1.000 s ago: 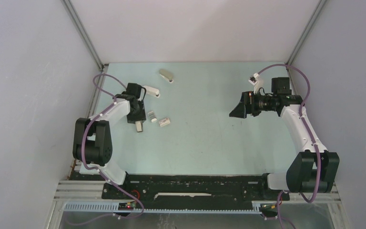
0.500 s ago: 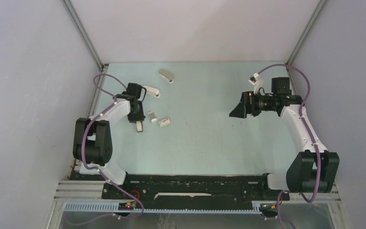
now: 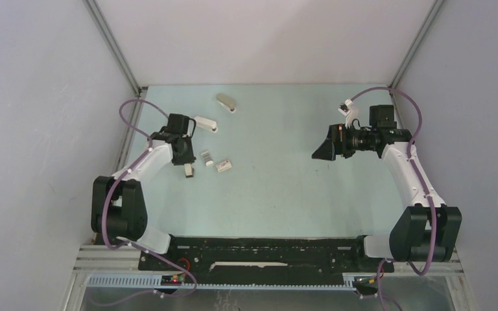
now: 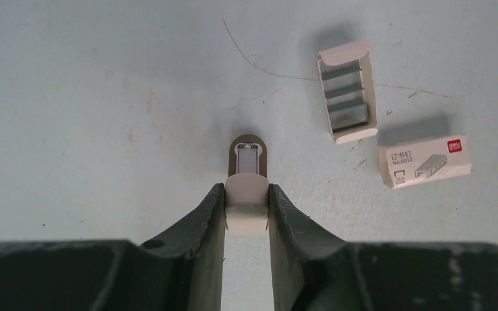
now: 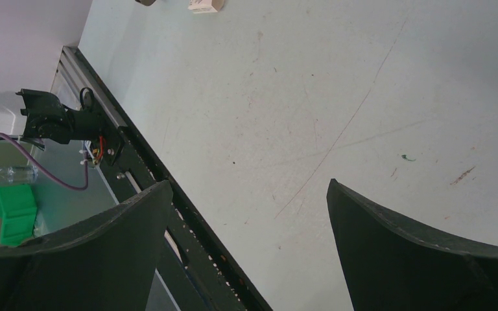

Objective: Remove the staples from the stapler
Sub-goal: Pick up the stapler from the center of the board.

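**Left gripper clamps the stapler; staples lie grey in its magazine**

The pale green table [image 3: 285,188] carries everything. The right gripper [image 5: 246,188] hangs above bare tabletop on the right side, well apart from the other things, its two dark fingers spread wide with nothing between them. The left gripper [image 4: 246,189] points down at the table's left side, closed on the stapler [image 4: 246,217]: one finger presses each flank of its cream-white body. The left wrist camera sees the stapler end-on, with a rounded brown rim beyond the fingertips.

Just right of it lie two small boxes. The open box [image 4: 345,91] shows short grey strips stacked inside. The closed white box [image 4: 425,161], beside it, bears a red mark and a printed drawing of a staple strip. Farther back on the table rest a white oblong thing [image 3: 206,123] and a beige oblong thing [image 3: 227,102].

The staples [image 4: 248,159] sit inside the brown rim, framed in white: a short, narrow, dull-grey metallic strip, finely ribbed, far smaller than the stapler's body.
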You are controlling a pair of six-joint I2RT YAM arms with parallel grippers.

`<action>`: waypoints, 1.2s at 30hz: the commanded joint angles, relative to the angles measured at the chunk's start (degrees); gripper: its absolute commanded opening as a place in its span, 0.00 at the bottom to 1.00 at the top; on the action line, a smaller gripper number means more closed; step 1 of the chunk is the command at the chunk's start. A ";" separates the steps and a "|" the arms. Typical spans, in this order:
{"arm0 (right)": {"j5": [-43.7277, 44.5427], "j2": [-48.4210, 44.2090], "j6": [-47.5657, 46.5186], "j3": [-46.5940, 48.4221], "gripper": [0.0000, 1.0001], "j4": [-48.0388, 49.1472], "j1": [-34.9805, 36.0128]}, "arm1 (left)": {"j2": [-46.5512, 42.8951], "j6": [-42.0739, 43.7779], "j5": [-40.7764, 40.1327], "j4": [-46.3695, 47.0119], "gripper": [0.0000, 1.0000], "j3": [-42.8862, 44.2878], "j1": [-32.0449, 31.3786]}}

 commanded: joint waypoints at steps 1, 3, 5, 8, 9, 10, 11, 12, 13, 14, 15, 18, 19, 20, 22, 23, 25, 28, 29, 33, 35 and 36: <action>-0.20 -0.22 0.25 -0.10 1.00 0.90 0.07 | -4.96 1.79 0.78 1.74 0.00 -3.19 -0.75; -0.27 -0.24 0.19 -0.08 1.00 0.84 0.06 | -6.78 2.13 1.10 1.95 0.00 -4.12 -1.10; -0.28 -0.26 0.13 -0.09 1.00 0.79 0.06 | -8.75 2.39 1.41 2.19 0.00 -5.17 -1.43; -0.28 -0.33 0.18 -0.05 1.00 0.86 0.07 | -11.87 2.71 1.76 2.78 0.00 -6.78 -1.74; -0.22 -0.35 0.20 -0.01 1.00 0.78 0.11 | -12.86 2.85 2.16 2.96 0.00 -7.28 -1.81; -0.30 -0.33 0.17 -0.06 1.00 0.76 0.07 | -14.20 3.05 2.59 3.18 0.00 -7.76 -1.94; -0.37 -0.34 0.12 -0.09 1.00 0.81 0.10 | -15.17 3.27 2.94 3.51 0.00 -8.28 -2.11; -0.36 -0.30 0.15 -0.06 1.00 0.81 0.10 | -16.15 3.60 3.36 3.82 0.00 -8.67 -2.53; -0.36 -0.30 0.19 -0.09 1.00 0.78 0.15 | -17.03 3.92 3.72 4.09 0.00 -9.06 -2.76; -0.41 -0.33 0.16 -0.09 1.00 0.76 0.15 | -17.99 4.11 4.02 4.35 0.00 -9.32 -3.22; -0.46 -0.35 0.19 -0.06 1.00 0.76 0.21 | -18.84 4.36 4.35 4.62 0.00 -9.53 -3.59; -0.42 -0.40 0.19 -0.13 1.00 0.81 0.30 | -20.98 5.18 4.50 5.50 0.00 -10.06 -5.38; -0.44 -0.43 0.20 -0.09 1.00 0.77 0.31 | -21.48 5.34 4.43 5.72 0.00 -10.17 -5.85; -0.44 -0.46 0.20 -0.06 1.00 0.82 0.36 | -21.90 5.44 4.34 5.94 0.00 -10.42 -6.22; -0.42 -0.58 0.18 -0.15 1.00 0.80 0.33 | -22.26 5.46 4.31 6.11 0.00 -10.56 -6.61; -0.53 -0.63 0.29 -0.28 1.00 0.97 0.41 | -22.31 5.46 4.40 6.11 0.00 -10.65 -6.77; -0.50 -0.91 0.34 -0.52 1.00 1.20 0.41 | -22.62 5.58 4.75 6.35 0.00 -10.74 -7.31; -0.44 -1.17 0.33 -0.83 1.00 1.40 0.34 | -23.36 5.85 5.69 6.87 0.00 -10.82 -8.37; -0.44 -1.27 0.37 -0.86 1.00 1.40 0.39 | -23.63 5.97 6.03 7.04 0.00 -10.83 -8.94; -0.45 -1.32 0.38 -0.84 1.00 1.42 0.35 | -24.54 6.78 7.59 7.93 0.00 -10.88 -11.31; -0.50 -1.32 0.40 -0.89 1.00 1.39 0.37 | -24.76 7.20 7.70 8.13 0.00 -10.63 -12.83; -0.53 -1.31 0.40 -0.91 1.00 1.42 0.31 | -24.93 7.43 7.79 8.21 0.00 -10.51 -13.86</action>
